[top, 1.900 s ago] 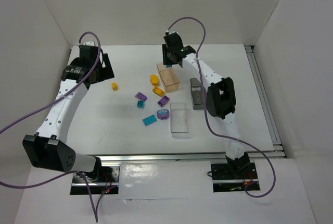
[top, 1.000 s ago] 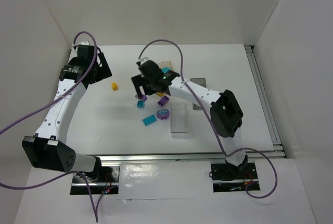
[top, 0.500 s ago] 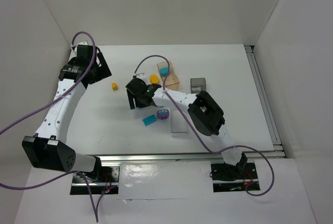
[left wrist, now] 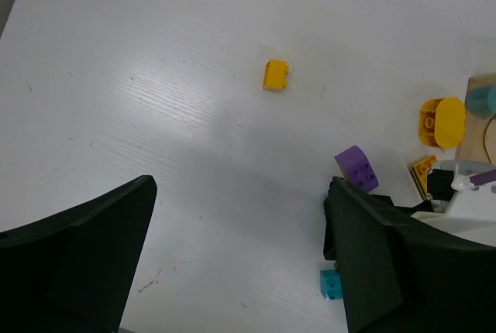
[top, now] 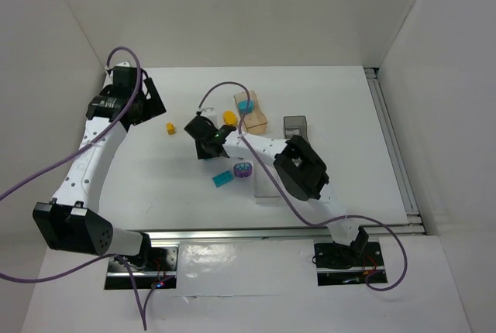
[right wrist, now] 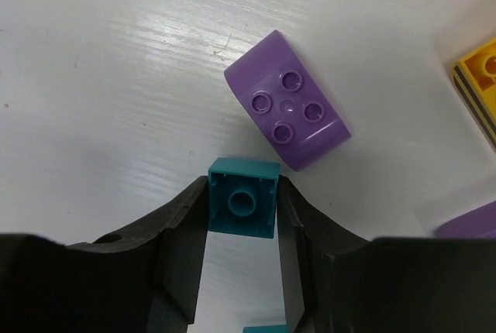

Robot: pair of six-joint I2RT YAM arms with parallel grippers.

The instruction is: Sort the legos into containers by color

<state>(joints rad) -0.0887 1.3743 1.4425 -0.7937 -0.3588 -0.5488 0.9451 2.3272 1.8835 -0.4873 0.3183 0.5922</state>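
- The right gripper (right wrist: 242, 193) pinches a small teal brick (right wrist: 243, 207), hollow side up, between its fingers.
- Just ahead of its tips lies a rounded purple brick (right wrist: 288, 111), studs up, almost touching the teal one.
- The left gripper (left wrist: 240, 190) hangs spread wide, with a small yellow brick (left wrist: 274, 74) well ahead of it.
- The tan box (top: 257, 122), near the right gripper, holds a teal piece (top: 246, 105).

No text, label, brand, number or sign can be read anywhere, not on the bricks (right wrist: 288, 110), not on the boxes (top: 256, 123), the arms (top: 91, 156) or the table (top: 155, 190).
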